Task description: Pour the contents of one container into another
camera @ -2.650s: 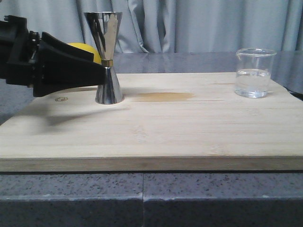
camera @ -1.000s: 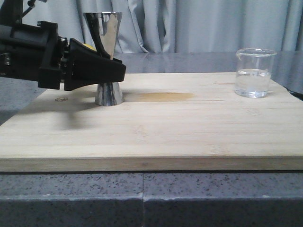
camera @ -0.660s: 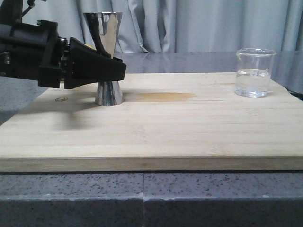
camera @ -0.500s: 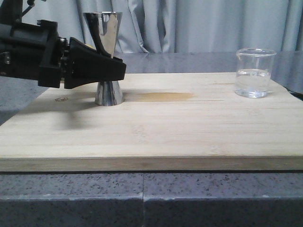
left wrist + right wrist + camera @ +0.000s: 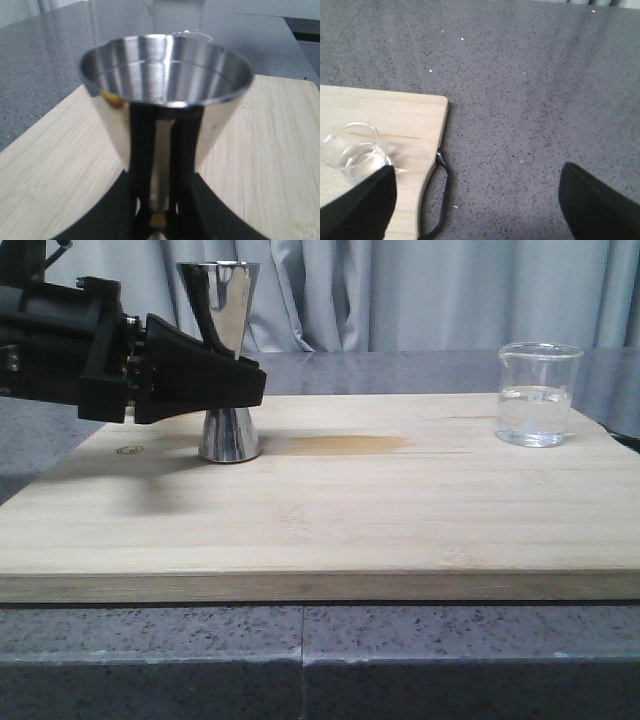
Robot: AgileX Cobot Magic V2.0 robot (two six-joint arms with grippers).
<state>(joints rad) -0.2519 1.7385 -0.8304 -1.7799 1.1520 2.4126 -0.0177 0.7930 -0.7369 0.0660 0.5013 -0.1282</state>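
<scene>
The steel jigger stands at the back left of the wooden board. My left gripper reaches in from the left and is shut on its narrow waist. In the left wrist view the jigger's open cup fills the frame, with black fingers on both sides of the gold band. The clear glass beaker, partly filled with clear liquid, stands at the board's back right. My right gripper is open over the grey counter, just off the board's right edge, with the beaker beside one finger.
A darker stain marks the board between the two vessels. A black cord loop hangs at the board's right edge. Grey speckled counter surrounds the board, and curtains hang behind.
My left gripper slid right until its fingers closed around the jigger's waist. In the last half second gripper and jigger edged very slightly upward. The beaker has not moved.
</scene>
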